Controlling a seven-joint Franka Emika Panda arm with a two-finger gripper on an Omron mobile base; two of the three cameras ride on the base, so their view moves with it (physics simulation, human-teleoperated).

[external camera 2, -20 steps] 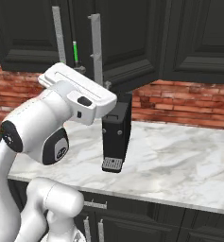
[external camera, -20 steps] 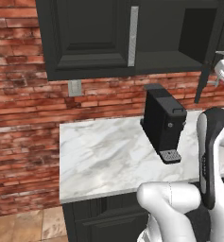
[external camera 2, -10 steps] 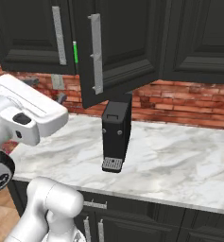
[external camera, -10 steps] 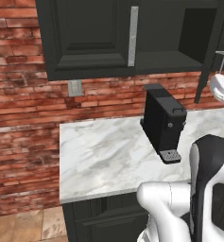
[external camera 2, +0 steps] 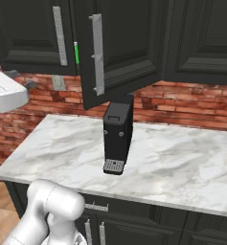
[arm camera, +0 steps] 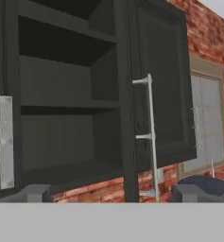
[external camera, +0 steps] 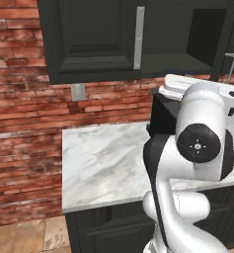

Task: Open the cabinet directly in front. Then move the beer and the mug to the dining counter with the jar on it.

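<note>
The black wall cabinet point(external camera: 96, 42) hangs above the worktop. Its left door is closed and its right door point(external camera 2: 122, 48) stands swung out, with the long silver handle point(external camera 2: 96, 55) on its edge. A thin green strip of the beer point(external camera 2: 76, 52) shows in the gap between the two doors. The mug is hidden. In the hand view, dark bare shelves point(arm camera: 61, 106) lie ahead beside the open door point(arm camera: 163, 90). My gripper point(arm camera: 112, 194) is open and holds nothing; it hangs back from the cabinet, apart from the door. The dining counter and the jar are out of view.
A black coffee machine point(external camera 2: 117, 139) stands on the marble worktop point(external camera 2: 182, 158) under the open door. The brick wall point(external camera: 24, 113) carries a wall socket point(external camera: 78, 92). My own arm point(external camera: 202, 143) rises large in front of the left base view. Black base cabinets sit under the worktop.
My arm has pulled back from the open door and swung left and down. The hand has moved to the left edge of the right base view. The door has stayed open.
</note>
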